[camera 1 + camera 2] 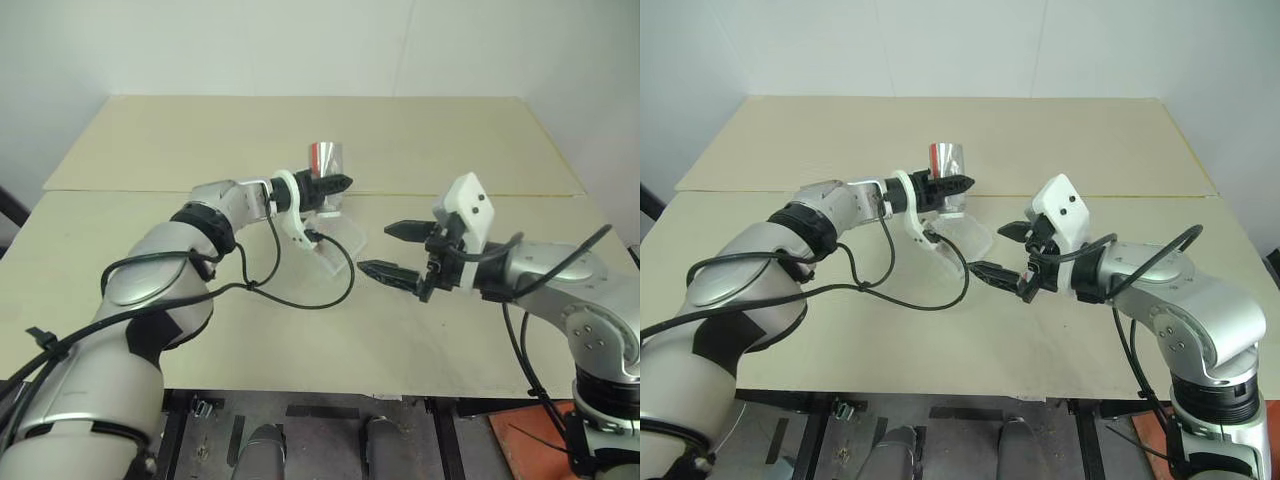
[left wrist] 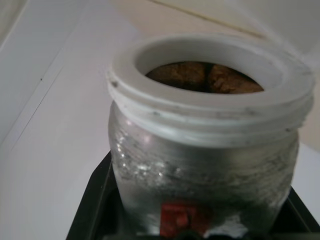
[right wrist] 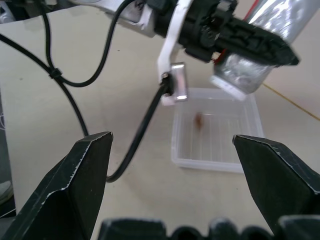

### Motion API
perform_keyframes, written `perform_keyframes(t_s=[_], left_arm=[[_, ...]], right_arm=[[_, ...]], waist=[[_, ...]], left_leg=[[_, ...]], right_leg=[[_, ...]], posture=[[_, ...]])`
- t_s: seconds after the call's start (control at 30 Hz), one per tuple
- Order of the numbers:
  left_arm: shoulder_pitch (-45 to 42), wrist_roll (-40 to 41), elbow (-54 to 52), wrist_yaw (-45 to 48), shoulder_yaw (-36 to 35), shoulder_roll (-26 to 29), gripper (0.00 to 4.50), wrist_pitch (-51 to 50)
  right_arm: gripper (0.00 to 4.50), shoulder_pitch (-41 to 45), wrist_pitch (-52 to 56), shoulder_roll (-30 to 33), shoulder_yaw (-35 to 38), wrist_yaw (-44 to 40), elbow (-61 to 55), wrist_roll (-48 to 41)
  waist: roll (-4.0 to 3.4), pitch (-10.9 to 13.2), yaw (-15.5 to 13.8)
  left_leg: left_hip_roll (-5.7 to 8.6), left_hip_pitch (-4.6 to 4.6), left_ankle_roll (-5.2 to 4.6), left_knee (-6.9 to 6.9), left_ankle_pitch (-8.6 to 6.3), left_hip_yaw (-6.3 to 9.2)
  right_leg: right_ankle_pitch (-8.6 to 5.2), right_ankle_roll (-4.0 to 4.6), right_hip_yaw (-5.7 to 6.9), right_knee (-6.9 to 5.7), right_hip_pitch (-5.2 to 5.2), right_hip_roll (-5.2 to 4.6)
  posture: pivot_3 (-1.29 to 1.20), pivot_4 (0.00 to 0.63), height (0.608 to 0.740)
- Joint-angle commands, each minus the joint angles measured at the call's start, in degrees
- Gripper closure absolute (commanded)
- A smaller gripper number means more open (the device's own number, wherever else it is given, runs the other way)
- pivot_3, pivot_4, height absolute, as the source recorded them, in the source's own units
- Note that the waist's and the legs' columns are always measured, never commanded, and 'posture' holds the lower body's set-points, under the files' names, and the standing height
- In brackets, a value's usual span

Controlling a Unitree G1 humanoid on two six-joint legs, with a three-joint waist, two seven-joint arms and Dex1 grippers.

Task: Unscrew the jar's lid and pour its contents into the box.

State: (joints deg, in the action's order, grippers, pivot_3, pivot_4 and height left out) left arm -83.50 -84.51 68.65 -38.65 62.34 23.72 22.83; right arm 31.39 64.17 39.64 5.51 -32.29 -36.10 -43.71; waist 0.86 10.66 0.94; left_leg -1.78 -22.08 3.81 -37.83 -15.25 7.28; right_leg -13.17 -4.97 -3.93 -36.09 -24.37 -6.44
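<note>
Above the tan table (image 1: 150, 140), the left gripper (image 1: 335, 184) clamps the silvery cylindrical jar (image 1: 327, 160), its white threaded mouth uncapped and tilted over the box (image 3: 215, 132), with brown bits inside. That shallow, clear plastic box holds one brown piece. To its right, the right gripper (image 1: 392, 250) hangs with black fingers spread wide, empty.

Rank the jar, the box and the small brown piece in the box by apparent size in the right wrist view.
1. The box.
2. The jar, partly cut off and hidden by the left gripper, so unsure against the box.
3. The brown piece.
</note>
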Motion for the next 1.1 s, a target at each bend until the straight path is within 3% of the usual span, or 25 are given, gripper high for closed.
perform_keyframes(t_s=[0.03,0.2,0.33,0.57,0.63,0.73,0.83,1.0,1.1], left_arm=[[-1.9,0.9,1.2,-0.4,0.1,-0.4,2.59,-0.7],[-1.6,2.9,1.4,0.3,-0.9,-0.1,2.59,0.9],[-0.9,10.2,1.8,4.5,-6.3,1.3,2.59,4.7],[4.0,31.7,0.4,20.6,-23.7,8.1,2.59,13.3],[8.2,46.1,-0.3,33.7,-34.0,8.2,2.59,14.4],[14.0,65.4,-6.9,52.3,-47.5,6.2,2.59,6.2],[22.1,83.9,-22.4,69.6,-58.1,5.6,2.59,-13.6],[31.3,95.1,-40.1,77.0,-65.1,6.8,2.59,-31.3],[36.5,98.4,-46.1,80.7,-66.2,7.4,2.59,-36.2]], right_arm=[[0.04,0.1,-0.8,-0.1,2.9,1.4,-2.8,-1.8],[0.04,-0.4,-1.0,0.4,3.0,2.4,-3.1,-2.7],[0.04,-0.8,-1.6,1.1,2.8,2.6,-3.2,-2.9],[0.04,-2.5,-4.6,3.7,3.0,0.4,-2.1,-1.7],[0.04,-2.8,-5.5,4.3,3.0,-0.3,-1.5,-1.5],[0.04,-3.3,-6.4,4.9,3.3,-1.0,-1.3,-1.5],[0.04,-3.0,-6.8,5.0,3.8,-1.6,-0.8,-2.4],[0.04,-2.9,-7.3,5.1,4.0,-2.4,-0.3,-2.5],[0.04,-3.0,-7.6,4.6,3.7,-2.1,0.1,-2.2]], waist=[[0.0,0.0,-0.1],[0.01,0.0,-0.1],[0.01,0.0,0.0],[0.0,0.0,0.7],[-0.02,0.0,0.8],[-0.03,0.0,1.0],[-0.03,0.0,1.4],[-0.03,0.0,2.9],[-0.05,0.0,3.2]], left_leg=[[0.0,0.0,0.0,0.0,0.0,0.0],[0.0,0.0,0.01,0.0,0.0,0.0],[0.0,0.0,0.01,0.0,0.01,0.0],[-0.02,0.05,0.03,0.0,0.02,-0.01],[-0.01,0.06,0.06,-0.01,0.03,-0.01],[-0.03,0.08,0.31,-0.02,0.17,0.0],[-0.03,0.02,0.3,-0.04,0.17,0.03],[-0.04,0.09,0.28,-0.06,0.16,0.06],[-0.04,0.24,0.2,-0.07,0.12,0.06]], right_leg=[[0.0,0.0,0.0,0.0,0.01,0.0],[0.0,0.0,0.0,-0.01,0.01,0.0],[0.0,0.0,0.0,-0.02,0.01,0.0],[0.0,0.01,0.0,-0.03,0.0,0.0],[0.0,0.01,0.0,-0.05,0.02,-0.01],[0.0,0.01,0.01,-0.11,0.07,-0.02],[0.01,0.01,0.05,-0.13,0.07,-0.04],[0.01,0.02,0.04,-0.18,0.12,-0.03],[0.01,0.02,0.04,-0.22,0.21,-0.03]], posture=[[0.0,0.15,0.74],[0.0,0.15,0.74],[0.0,0.15,0.74],[0.0,0.15,0.74],[0.0,0.15,0.74],[0.0,0.15,0.74],[0.0,0.15,0.74],[0.0,0.15,0.74],[0.0,0.15,0.74]])
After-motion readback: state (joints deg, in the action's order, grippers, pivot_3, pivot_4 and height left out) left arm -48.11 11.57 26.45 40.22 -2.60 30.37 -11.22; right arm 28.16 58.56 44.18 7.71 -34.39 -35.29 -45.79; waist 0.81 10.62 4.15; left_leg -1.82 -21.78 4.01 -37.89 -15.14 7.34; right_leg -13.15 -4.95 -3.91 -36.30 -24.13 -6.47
